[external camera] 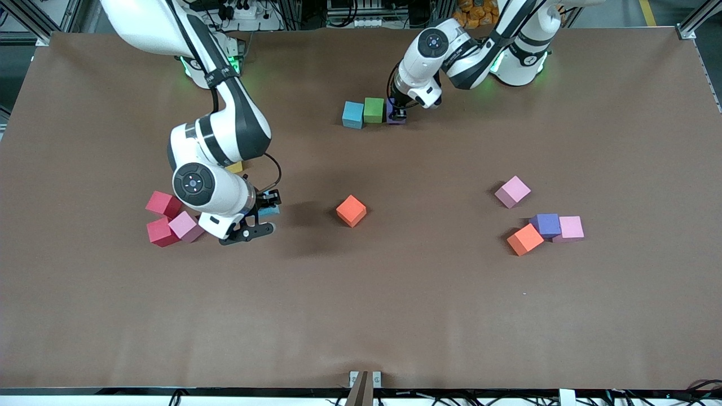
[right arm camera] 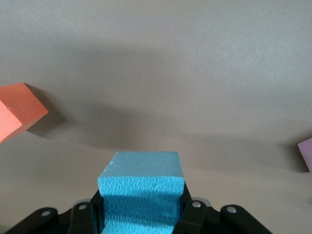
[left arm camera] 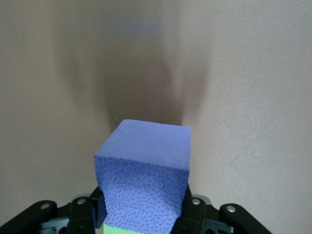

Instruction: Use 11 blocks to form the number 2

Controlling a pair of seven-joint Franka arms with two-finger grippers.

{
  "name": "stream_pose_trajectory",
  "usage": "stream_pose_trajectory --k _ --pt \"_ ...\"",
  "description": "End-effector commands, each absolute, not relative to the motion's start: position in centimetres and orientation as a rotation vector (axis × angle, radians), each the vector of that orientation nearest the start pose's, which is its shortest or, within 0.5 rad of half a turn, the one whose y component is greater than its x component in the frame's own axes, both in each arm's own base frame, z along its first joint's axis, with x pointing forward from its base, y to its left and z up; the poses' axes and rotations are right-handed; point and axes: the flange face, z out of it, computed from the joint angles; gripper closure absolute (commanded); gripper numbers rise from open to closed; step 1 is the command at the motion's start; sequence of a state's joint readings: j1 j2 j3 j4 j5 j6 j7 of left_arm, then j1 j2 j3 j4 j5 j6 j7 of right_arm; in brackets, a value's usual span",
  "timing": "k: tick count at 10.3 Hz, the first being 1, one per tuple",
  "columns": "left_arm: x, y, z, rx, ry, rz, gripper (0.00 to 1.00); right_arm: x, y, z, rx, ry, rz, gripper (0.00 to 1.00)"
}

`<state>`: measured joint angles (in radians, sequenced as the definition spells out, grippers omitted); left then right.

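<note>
So far only the top row of the number 2 is forming: my left tool [external camera: 396, 110] grips a purple block [left arm camera: 144, 170] at the table beside the green block [external camera: 373, 109] and cyan block [external camera: 353, 114], near the arms' bases, and I judge it must next release cleanly without nudging the row. My right tool [external camera: 265, 213] is clamped on a second cyan block [right arm camera: 141, 197], beside the red blocks [external camera: 163, 218] and pink block [external camera: 185, 225]. Nearer the camera, an orange block [external camera: 351, 210] lies roughly on its way to the row, so I'd lift over it.
</note>
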<state>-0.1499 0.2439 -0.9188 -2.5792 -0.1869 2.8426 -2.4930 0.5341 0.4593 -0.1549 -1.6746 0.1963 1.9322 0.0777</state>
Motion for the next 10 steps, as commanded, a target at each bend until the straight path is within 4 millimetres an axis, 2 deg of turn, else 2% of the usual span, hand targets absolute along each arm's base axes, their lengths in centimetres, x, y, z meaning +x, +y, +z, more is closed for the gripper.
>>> stream_pose_trajectory --k 1,4,10 --pt "21.0 -39.8 21.3 2.131 2.198 -0.435 1.00 58.0 26.8 33.5 -3.055 -0.276 0.324 0.83" --pt "20.8 -40.1 20.8 2.131 2.196 -0.465 1.00 56.7 28.1 33.2 -3.058 -0.237 0.329 0.83" --pt "20.7 -40.4 20.5 2.147 2.166 -0.485 0.98 55.5 30.4 33.4 -3.026 -0.161 0.332 0.83"
